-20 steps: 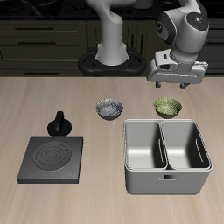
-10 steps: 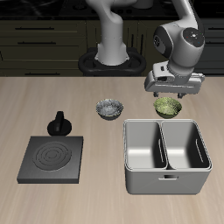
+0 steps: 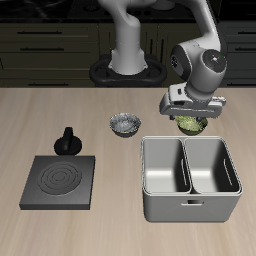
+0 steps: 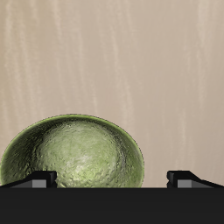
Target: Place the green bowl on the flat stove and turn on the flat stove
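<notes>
Above the green bowl [image 3: 191, 125] (untouched) hangs the hand [image 3: 190, 117], spread.

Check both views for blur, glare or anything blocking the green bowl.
Exterior view: sharp, soft even light, no glare; the gripper covers the back rim of the green bowl. Wrist view: bowl sharp, its near edge cut off by the dark gripper body.

White/grey arm [image 3: 205, 62], dark joints, black fingers [image 4: 39, 179]
</notes>
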Controlling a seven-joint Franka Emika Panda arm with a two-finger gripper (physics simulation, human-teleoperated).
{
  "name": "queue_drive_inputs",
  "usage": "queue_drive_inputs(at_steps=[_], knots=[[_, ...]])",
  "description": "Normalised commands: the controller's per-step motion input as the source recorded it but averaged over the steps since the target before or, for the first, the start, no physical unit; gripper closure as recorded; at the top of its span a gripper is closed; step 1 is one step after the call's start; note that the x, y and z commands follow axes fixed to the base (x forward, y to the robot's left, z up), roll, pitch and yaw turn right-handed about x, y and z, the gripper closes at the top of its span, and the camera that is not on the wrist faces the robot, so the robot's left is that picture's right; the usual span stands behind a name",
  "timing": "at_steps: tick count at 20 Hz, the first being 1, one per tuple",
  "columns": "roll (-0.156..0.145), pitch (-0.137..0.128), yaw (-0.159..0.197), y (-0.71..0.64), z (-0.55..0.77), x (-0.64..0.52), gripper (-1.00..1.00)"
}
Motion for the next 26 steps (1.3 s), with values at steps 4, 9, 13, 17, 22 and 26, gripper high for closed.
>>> queue_drive_inputs(at_steps=[4,9,13,17,22,26], knots=[[-0.006,0.036,0.0,-0.09,-0.24,-0.08,-1.0],[0.017,0.054,-0.019,-0.17,-0.29,-0.12,-1.0],[0.115,0.06,-0.06,0.04,-0.23,-0.25,1.0],[0.095,0.003,-0.094,0.0,0.07,-0.31,1.0],[0.045,-0.046,-0.05,-0.06,0.28,-0.11,1.0],[-0.008,-0.042,-0.006,-0.1,0.23,0.04,1.0]])
